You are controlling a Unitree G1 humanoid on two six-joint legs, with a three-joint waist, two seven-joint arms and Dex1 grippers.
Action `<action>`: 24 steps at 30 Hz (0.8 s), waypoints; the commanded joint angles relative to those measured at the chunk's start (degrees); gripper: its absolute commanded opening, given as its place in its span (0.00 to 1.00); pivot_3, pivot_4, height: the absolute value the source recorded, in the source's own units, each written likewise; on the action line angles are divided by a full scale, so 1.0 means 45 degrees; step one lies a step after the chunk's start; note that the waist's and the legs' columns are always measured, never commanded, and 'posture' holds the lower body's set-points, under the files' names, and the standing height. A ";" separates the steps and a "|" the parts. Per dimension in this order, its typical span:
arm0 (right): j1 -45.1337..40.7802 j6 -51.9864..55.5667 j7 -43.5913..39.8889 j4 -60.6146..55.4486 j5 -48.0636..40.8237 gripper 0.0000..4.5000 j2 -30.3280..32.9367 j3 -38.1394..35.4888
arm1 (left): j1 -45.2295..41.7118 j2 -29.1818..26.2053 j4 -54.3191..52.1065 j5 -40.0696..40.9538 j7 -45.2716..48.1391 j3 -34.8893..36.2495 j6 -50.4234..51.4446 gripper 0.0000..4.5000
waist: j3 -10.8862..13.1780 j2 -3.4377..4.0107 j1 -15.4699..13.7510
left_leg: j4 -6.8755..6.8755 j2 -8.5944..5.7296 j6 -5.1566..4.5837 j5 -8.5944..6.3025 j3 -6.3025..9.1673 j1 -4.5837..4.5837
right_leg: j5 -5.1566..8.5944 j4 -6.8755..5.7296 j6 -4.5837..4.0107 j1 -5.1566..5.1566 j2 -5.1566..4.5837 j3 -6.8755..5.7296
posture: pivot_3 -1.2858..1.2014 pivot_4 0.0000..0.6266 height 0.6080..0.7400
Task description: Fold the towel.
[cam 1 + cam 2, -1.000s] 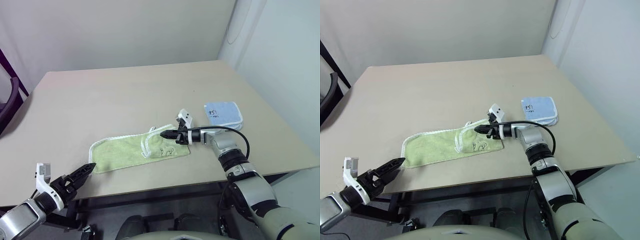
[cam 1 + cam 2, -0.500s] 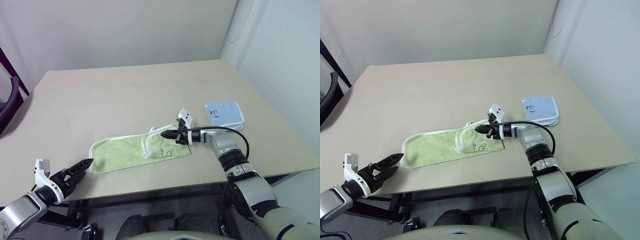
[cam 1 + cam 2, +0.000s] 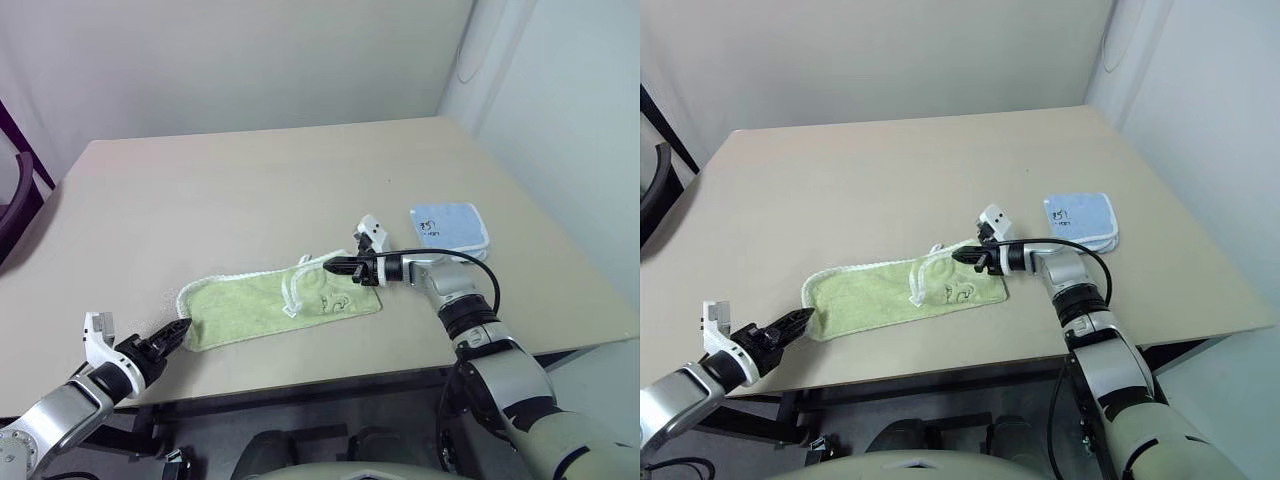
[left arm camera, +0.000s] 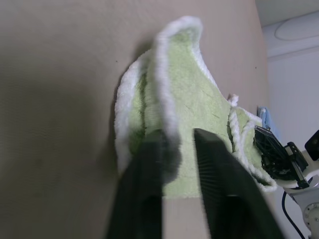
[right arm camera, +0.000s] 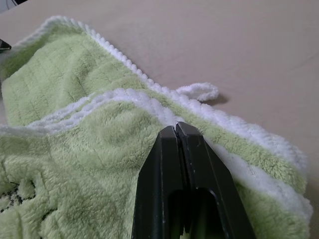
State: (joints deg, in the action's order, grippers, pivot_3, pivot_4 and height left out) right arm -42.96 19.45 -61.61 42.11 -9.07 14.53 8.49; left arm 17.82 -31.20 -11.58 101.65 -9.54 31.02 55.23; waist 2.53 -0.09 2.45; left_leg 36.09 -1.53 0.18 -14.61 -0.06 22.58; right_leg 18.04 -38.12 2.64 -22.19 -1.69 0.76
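Observation:
The light green towel lies on the table near its front edge, with its right part folded over and a small white loop showing. My left gripper is at the towel's left end. In the left wrist view its fingers are closed in on the white edging of the towel. My right gripper is shut, with its tips at the white edge of the folded layer.
A smaller folded light blue cloth lies on the tan table beyond my right wrist. A dark chair stands off the table's left side. The table's front edge runs just below the towel.
My left gripper has moved forward to the towel's left end and its fingers have closed from wide open onto the edge. The right gripper has kept still.

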 commanded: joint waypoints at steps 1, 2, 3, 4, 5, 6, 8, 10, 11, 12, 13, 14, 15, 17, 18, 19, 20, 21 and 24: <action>-0.0462 -0.0109 0.0034 0.0024 -0.0070 0.00 -0.0025 -0.0230 | 0.0144 -0.0186 -0.0962 0.0823 -0.0325 0.0071 -0.0422 0.01 | 0.0000 0.0000 0.0000 | 0.0002 0.0000 0.0000 0.0000 0.0000 -0.0002 | 0.0000 0.0000 -0.0001 0.0000 0.0000 0.0000 | 0.52 0.00 1.00; -0.0452 -0.0147 0.0016 0.0022 -0.0067 0.00 -0.0030 -0.0214 | 0.0257 -0.0249 -0.1204 0.0950 -0.0359 0.0051 -0.0465 0.01 | -0.0001 -0.0001 0.0007 | 0.0002 0.0000 0.0000 0.0000 0.0000 -0.0003 | -0.0001 0.0000 -0.0001 0.0003 0.0000 0.0000 | 0.52 0.00 1.00; -0.0431 -0.0173 0.0007 0.0011 -0.0063 0.00 -0.0033 -0.0200 | 0.0369 -0.0285 -0.1382 0.1091 -0.0423 0.0034 -0.0531 0.01 | -0.0001 -0.0001 0.0013 | 0.0000 0.0000 -0.0001 0.0000 0.0000 -0.0003 | -0.0001 0.0000 -0.0002 0.0002 0.0000 0.0000 | 0.52 0.00 1.00; -0.0428 -0.0201 0.0005 0.0035 -0.0055 0.00 -0.0039 -0.0191 | 0.0469 -0.0348 -0.1575 0.1094 -0.0433 0.0009 -0.0580 0.01 | 0.0000 0.0001 0.0010 | -0.0002 0.0000 0.0000 0.0000 0.0000 -0.0003 | 0.0000 0.0001 -0.0002 0.0002 0.0000 0.0001 | 0.52 0.00 1.00; -0.0423 -0.0215 0.0008 0.0046 -0.0049 0.00 -0.0045 -0.0185 | 0.0552 -0.0392 -0.1710 0.1087 -0.0441 -0.0009 -0.0646 0.01 | 0.0000 0.0001 0.0002 | -0.0006 0.0000 -0.0001 0.0001 0.0000 -0.0002 | -0.0001 0.0002 -0.0001 0.0001 0.0000 0.0001 | 0.52 0.00 1.00; -0.0414 -0.0226 0.0011 0.0054 -0.0042 0.00 -0.0049 -0.0179 | 0.0626 -0.0422 -0.1821 0.1034 -0.0460 -0.0060 -0.0722 0.01 | 0.0001 0.0002 0.0001 | -0.0008 0.0000 -0.0002 0.0001 0.0000 -0.0002 | 0.0000 0.0001 -0.0002 0.0000 0.0002 0.0000 | 0.52 0.00 1.00; -0.0400 -0.0260 0.0031 0.0095 -0.0025 0.00 -0.0066 -0.0171 | 0.0695 -0.0467 -0.1931 0.0913 -0.0524 -0.0219 -0.0873 0.01 | 0.0003 0.0005 0.0001 | -0.0009 0.0000 -0.0006 0.0005 0.0000 -0.0003 | 0.0000 0.0001 -0.0003 0.0001 0.0002 0.0000 | 0.52 0.00 1.00; -0.0394 -0.0270 0.0051 0.0124 -0.0023 0.00 -0.0079 -0.0173 | 0.0667 -0.0465 -0.2020 0.0946 -0.0593 -0.0342 -0.1070 0.01 | 0.0001 0.0003 -0.0001 | -0.0005 0.0000 -0.0006 0.0006 0.0000 -0.0004 | 0.0001 0.0001 -0.0004 0.0002 0.0002 0.0000 | 0.52 0.00 1.00; -0.0383 -0.0265 0.0051 0.0115 -0.0025 0.00 -0.0080 -0.0171 | 0.0600 -0.0500 -0.2072 0.0986 -0.0608 -0.0402 -0.1133 0.01 | 0.0002 0.0003 -0.0002 | -0.0002 0.0000 -0.0008 0.0007 0.0000 -0.0004 | 0.0001 0.0002 -0.0004 0.0003 0.0002 0.0000 | 0.52 0.00 1.00; -0.0373 -0.0258 0.0048 0.0104 -0.0032 0.00 -0.0076 -0.0173 | 0.0530 -0.0554 -0.2130 0.1012 -0.0617 -0.0460 -0.1179 0.01 | 0.0001 0.0003 -0.0003 | 0.0000 0.0000 -0.0010 0.0008 0.0000 -0.0004 | 0.0001 0.0002 -0.0004 0.0003 0.0002 0.0000 | 0.52 0.00 1.00; -0.0391 -0.0244 0.0054 0.0124 -0.0054 0.00 -0.0064 -0.0207 | 0.0400 -0.0612 -0.2171 0.1102 -0.0668 -0.0526 -0.1252 0.01 | 0.0002 0.0003 -0.0004 | 0.0002 0.0000 -0.0011 0.0008 0.0000 -0.0005 | 0.0001 0.0001 -0.0004 0.0004 0.0002 -0.0001 | 0.52 0.00 1.00; -0.0430 -0.0239 0.0067 0.0173 -0.0081 0.00 -0.0040 -0.0258 | 0.0213 -0.0720 -0.2232 0.1207 -0.0704 -0.0607 -0.1308 0.01 | 0.0001 0.0002 -0.0011 | 0.0003 0.0000 -0.0012 0.0009 0.0000 -0.0005 | 0.0001 0.0001 -0.0004 0.0004 0.0002 0.0000 | 0.52 0.00 1.00; -0.0463 -0.0253 0.0081 0.0224 -0.0096 0.00 -0.0016 -0.0299 | 0.0041 -0.0815 -0.2289 0.1320 -0.0734 -0.0674 -0.1368 0.01 | 0.0001 0.0002 -0.0028 | 0.0004 0.0000 -0.0014 0.0011 0.0000 -0.0005 | 0.0001 0.0000 -0.0004 0.0005 0.0003 0.0000 | 0.52 0.00 1.00; -0.0515 -0.0244 0.0076 0.0268 -0.0151 0.00 0.0058 -0.0393 | -0.0290 -0.0978 -0.2305 0.1555 -0.0904 -0.0814 -0.1490 0.01 | 0.0000 0.0001 -0.0038 | 0.0004 0.0000 -0.0012 0.0012 0.0000 -0.0005 | 0.0000 -0.0001 -0.0004 0.0005 0.0003 -0.0002 | 0.52 0.00 1.00; -0.0540 -0.0222 0.0089 0.0276 -0.0185 0.00 0.0085 -0.0449 | -0.0437 -0.1076 -0.2308 0.1586 -0.0894 -0.0900 -0.1489 0.01 | 0.0000 0.0001 -0.0030 | 0.0005 0.0000 -0.0013 0.0013 0.0000 -0.0005 | 0.0000 0.0000 -0.0004 0.0006 0.0003 -0.0002 | 0.52 0.00 1.00; -0.0569 -0.0212 0.0112 0.0300 -0.0205 0.00 0.0103 -0.0501 | -0.0561 -0.1153 -0.2323 0.1633 -0.0869 -0.0980 -0.1498 0.01 | 0.0000 0.0002 -0.0024 | 0.0004 -0.0001 -0.0013 0.0013 0.0000 -0.0005 | 0.0000 0.0000 -0.0003 0.0007 0.0003 -0.0002 | 0.52 0.00 1.00; -0.0589 -0.0215 0.0146 0.0324 -0.0210 0.00 0.0116 -0.0539 | -0.0663 -0.1209 -0.2333 0.1688 -0.0876 -0.1055 -0.1531 0.01 | 0.0000 0.0001 -0.0023 | 0.0003 -0.0002 -0.0015 0.0014 0.0000 -0.0005 | 0.0000 0.0000 -0.0003 0.0009 0.0003 -0.0002 | 0.52 0.00 1.00; -0.0601 -0.0230 0.0182 0.0352 -0.0200 0.00 0.0128 -0.0569 | -0.0809 -0.1271 -0.2321 0.1712 -0.0900 -0.1173 -0.1560 0.01 | 0.0000 0.0001 -0.0010 | 0.0001 -0.0002 -0.0016 0.0015 0.0000 -0.0005 | -0.0001 0.0000 -0.0002 0.0011 0.0003 -0.0002 | 0.52 0.00 1.00; -0.0555 -0.0256 0.0249 0.0356 -0.0159 0.00 0.0147 -0.0627 | -0.1182 -0.1398 -0.2262 0.1672 -0.0904 -0.1508 -0.1572 0.01 | 0.0001 0.0001 -0.0009 | -0.0003 -0.0002 -0.0020 0.0019 -0.0001 -0.0004 | -0.0004 -0.0001 0.0004 0.0042 0.0007 -0.0001 | 0.52 0.00 1.00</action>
State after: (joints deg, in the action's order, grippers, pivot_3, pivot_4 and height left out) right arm -43.81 19.18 -60.68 44.30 -9.22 14.83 6.76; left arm 13.40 -36.43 -20.48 108.15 -13.62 24.23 48.94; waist 2.53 -0.09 2.41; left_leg 36.08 -1.54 0.09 -14.51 -0.06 22.56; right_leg 18.02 -38.13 2.67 -22.01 -1.65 0.75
